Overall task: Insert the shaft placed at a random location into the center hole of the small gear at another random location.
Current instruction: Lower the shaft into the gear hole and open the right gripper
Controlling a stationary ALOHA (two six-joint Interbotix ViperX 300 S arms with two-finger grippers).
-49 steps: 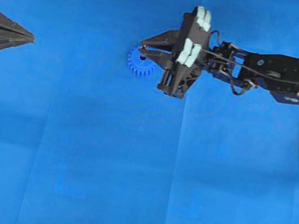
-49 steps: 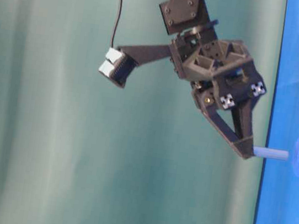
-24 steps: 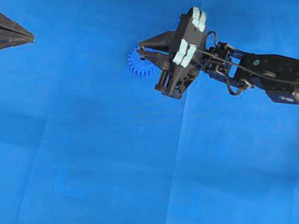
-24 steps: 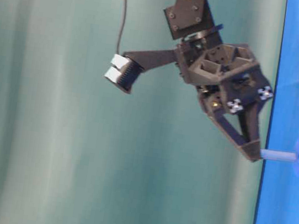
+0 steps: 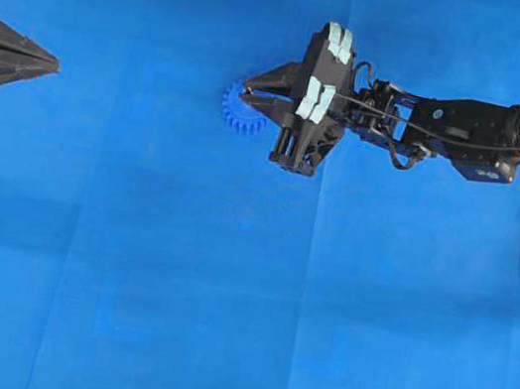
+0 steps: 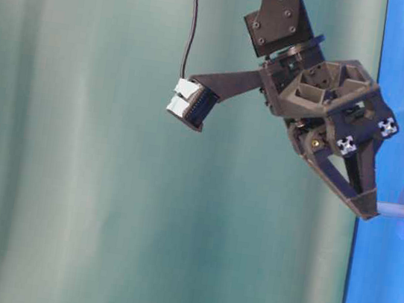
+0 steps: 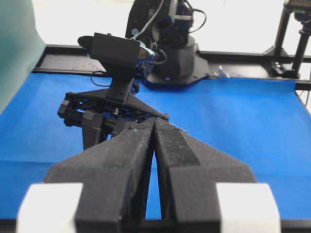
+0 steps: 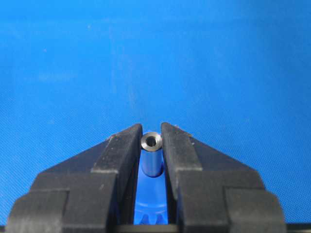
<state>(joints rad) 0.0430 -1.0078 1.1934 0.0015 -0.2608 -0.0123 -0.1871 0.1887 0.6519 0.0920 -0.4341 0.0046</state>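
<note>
The right gripper (image 8: 151,145) pinched the shaft (image 8: 151,158) between its fingers (image 8: 121,150), the pin's long axis upright and its lower end at the hub of the gear (image 5: 241,114), which lay at 11 o'clock on the cloth (image 5: 221,299). That arm reached in from 3 o'clock, wrist tilted down over the gear. The left gripper (image 7: 154,127) sat closed at 9 o'clock, holding nothing; no writing was legible.

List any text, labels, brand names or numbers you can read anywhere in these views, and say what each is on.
None readable in any view.
The right gripper, the shaft it holds, the small gear and the left gripper carry no visible lettering.
The black-and-white patches on the right gripper's body are fasteners or markers, not characters.
</note>
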